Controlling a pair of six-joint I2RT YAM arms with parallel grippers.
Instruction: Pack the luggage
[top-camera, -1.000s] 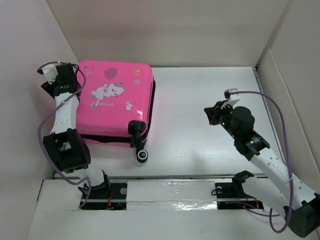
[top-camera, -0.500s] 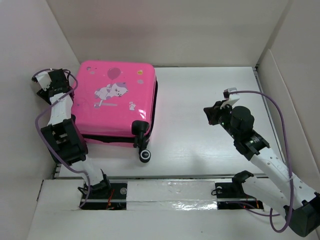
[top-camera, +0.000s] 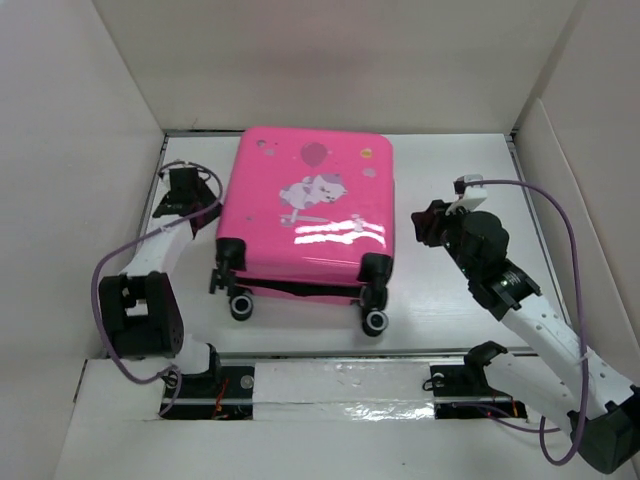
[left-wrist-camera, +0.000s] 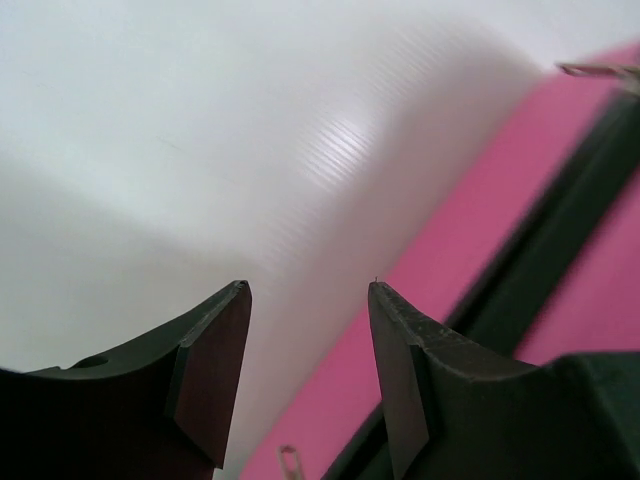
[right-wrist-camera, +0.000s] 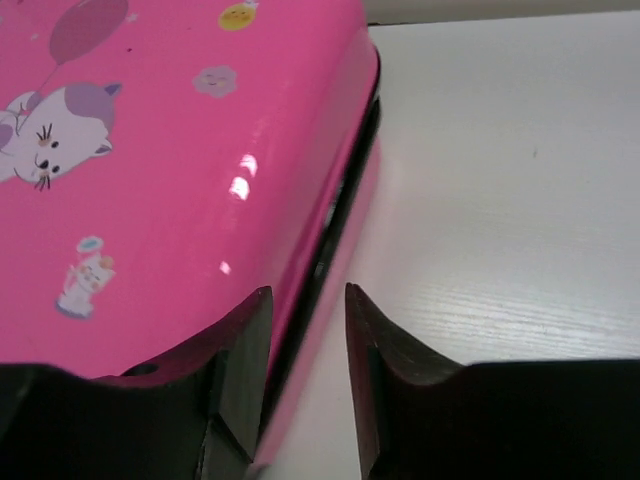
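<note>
The luggage (top-camera: 305, 205) lies flat and closed near the middle of the table (top-camera: 450, 160), cartoon side up, its black wheels (top-camera: 375, 320) pointing toward the arm bases. The left gripper (top-camera: 190, 195) sits low by the case's left side, the arm reaching forward from its base. Its fingers are parted with nothing between them (whether it touches the shell I can't make out). The right gripper (top-camera: 428, 222) reaches in from the right, just beside the case's edge, jaws likewise apart and empty. The tabletop is white with a faint grain, and plain pale walls (top-camera: 350, 60) box it in.
</note>
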